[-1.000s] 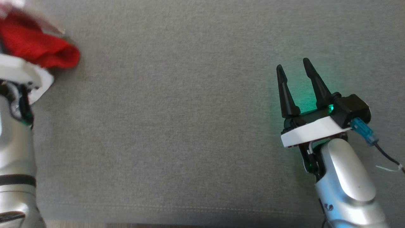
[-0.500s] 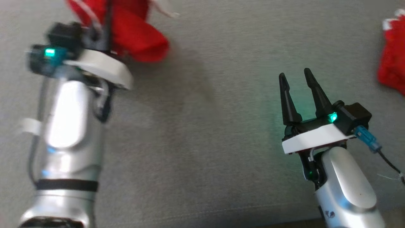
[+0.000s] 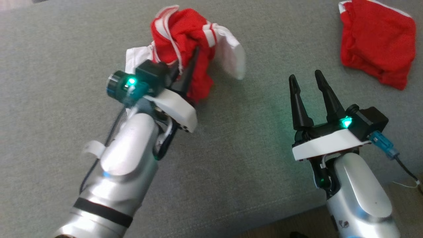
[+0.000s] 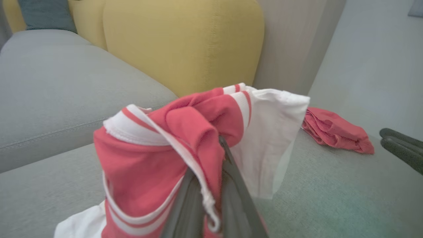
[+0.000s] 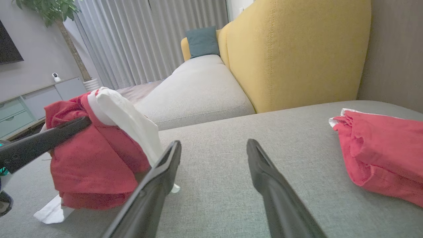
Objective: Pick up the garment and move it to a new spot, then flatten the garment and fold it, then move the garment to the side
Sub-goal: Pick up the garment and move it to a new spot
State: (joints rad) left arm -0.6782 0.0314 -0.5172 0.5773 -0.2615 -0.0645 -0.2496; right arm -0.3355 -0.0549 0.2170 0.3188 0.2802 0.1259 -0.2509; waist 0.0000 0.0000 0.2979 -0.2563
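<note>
My left gripper (image 3: 190, 66) pinches the bunched red jersey (image 3: 185, 29) at 11 o'clock over the grey sofa cushion (image 3: 66, 66) for carrying, while my right gripper (image 3: 305, 75) waits spread and empty at 3 o'clock.

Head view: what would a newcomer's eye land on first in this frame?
The bright red and white garment stands out first, bunched up at upper centre above the grey cushion and pinched in the left gripper. Next come a second red cloth lying crumpled at the upper right, and the right gripper, open and empty at centre right with a green light on it.
</note>
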